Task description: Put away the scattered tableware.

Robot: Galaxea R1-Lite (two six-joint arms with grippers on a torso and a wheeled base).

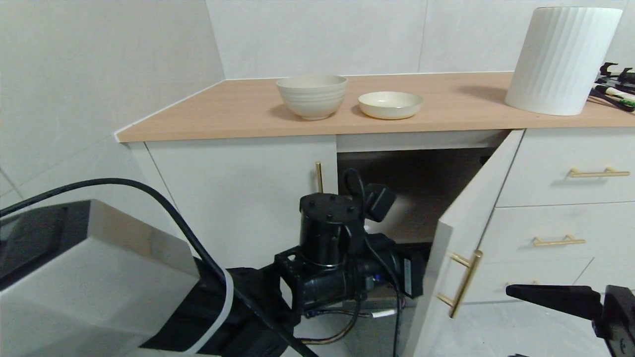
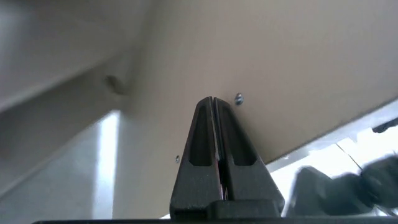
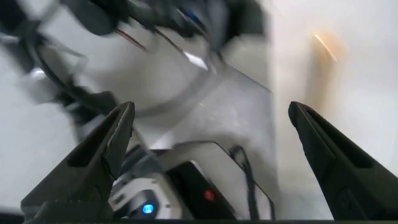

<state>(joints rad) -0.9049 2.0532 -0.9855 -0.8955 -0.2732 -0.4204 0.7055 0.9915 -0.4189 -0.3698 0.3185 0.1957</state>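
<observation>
A ribbed cream bowl [image 1: 311,95] and a shallow cream dish [image 1: 390,104] stand side by side on the wooden countertop [image 1: 223,114]. Below them a cabinet door [image 1: 471,213] with a gold handle [image 1: 464,283] hangs open. My left arm [image 1: 337,243] sits low in front of that opening. The left gripper [image 2: 212,101] is shut with nothing in it, its tips close to a pale panel with small screws. My right gripper [image 3: 208,121] is open and empty, low beside the door; one of its fingers [image 1: 545,296] shows at the lower right.
A tall white ribbed container [image 1: 563,59] stands at the counter's right, with dark utensils [image 1: 612,89] behind it. Drawers with gold handles [image 1: 598,173] lie right of the open door. A wall closes off the left side.
</observation>
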